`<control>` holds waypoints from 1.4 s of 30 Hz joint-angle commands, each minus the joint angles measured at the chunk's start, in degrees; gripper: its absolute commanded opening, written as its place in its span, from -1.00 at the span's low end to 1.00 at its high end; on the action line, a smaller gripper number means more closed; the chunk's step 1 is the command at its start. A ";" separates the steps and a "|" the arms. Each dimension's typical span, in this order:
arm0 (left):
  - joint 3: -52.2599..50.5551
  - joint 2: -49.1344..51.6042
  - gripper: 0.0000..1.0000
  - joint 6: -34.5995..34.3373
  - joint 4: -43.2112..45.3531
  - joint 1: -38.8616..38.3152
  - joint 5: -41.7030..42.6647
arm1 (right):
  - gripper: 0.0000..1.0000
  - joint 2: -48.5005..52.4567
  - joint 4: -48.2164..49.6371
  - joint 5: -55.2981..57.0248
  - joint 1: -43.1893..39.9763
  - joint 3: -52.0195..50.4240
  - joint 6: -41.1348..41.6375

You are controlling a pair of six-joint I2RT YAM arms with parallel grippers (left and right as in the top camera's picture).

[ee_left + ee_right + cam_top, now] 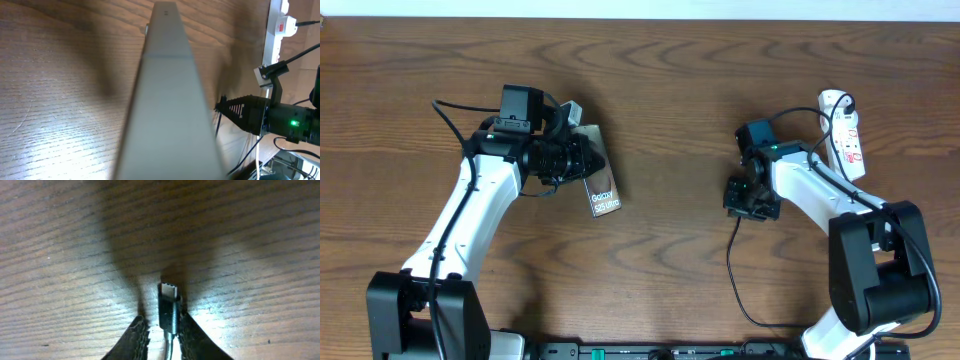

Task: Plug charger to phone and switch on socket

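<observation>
Plugging step in hand: left gripper (584, 160) clamps phone (603, 192); right gripper (164, 324) pinches charger (169, 300) tip. Next, line tip up with phone port.

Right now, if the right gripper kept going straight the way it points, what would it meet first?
Probably the table: beyond the charger tip in the right gripper, only wood shows. Depth is unclear.

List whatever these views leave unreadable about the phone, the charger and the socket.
The phone port: blurred and edge-on in the left wrist view, too small overhead.
The socket switch position: too small overhead, partly cut off in the left wrist view.
The left gripper fingers: hidden under its own wrist overhead.
The charger cable behind its plug: cut by the bottom edge, right wrist view.
</observation>
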 commanded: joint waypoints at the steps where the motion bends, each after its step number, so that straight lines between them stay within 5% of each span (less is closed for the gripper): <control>1: 0.24 0.11 -0.85 0.94 -0.04 -0.02 0.57 | -0.63 6.43 0.00 -2.34 0.79 -4.48 0.87; 13: 0.24 0.11 -0.85 0.94 -0.07 -0.02 0.59 | -0.56 6.43 -2.82 -2.73 0.79 -4.50 0.59; 30: 0.24 0.11 -0.85 0.24 -0.31 -0.02 0.68 | -0.97 6.43 -2.38 -0.79 0.85 -4.50 0.63; 42: 0.24 0.09 -0.85 -0.39 0.68 -0.02 1.86 | -0.98 6.25 -0.85 -2.45 -0.17 -3.17 -7.06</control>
